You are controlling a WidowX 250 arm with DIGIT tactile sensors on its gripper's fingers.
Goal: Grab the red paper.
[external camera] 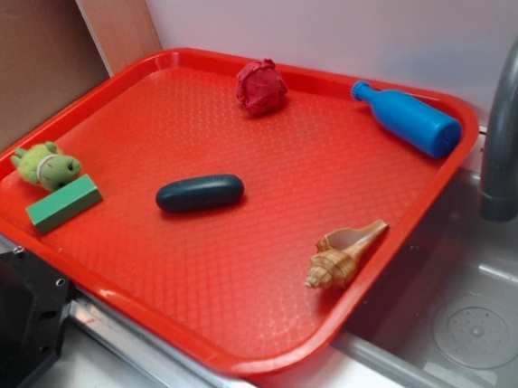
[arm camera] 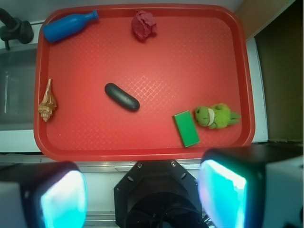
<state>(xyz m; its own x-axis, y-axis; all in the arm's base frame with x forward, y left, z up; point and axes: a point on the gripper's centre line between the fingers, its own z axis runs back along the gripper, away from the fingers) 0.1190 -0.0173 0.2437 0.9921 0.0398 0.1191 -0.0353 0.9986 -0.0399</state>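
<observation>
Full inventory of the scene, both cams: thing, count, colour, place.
tray: 1, orange-red, partly over the sink edge, holds all the small items
red paper: 1, dark-red crumpled ball, far side of tray near the rim
bottle: 1, blue, lying on its side in the far corner by the faucet
seashell: 1, tan and brown, tray edge on the sink side
oblong object: 1, dark blue-black, tray centre
block: 1, green, near corner, beside the frog
plush frog: 1, green, same corner
faucet: 1, grey, over the sink
sink: 1, grey metal, beside tray
gripper: 1, black with glowing cyan finger pads, open, off the tray's near edge
</observation>
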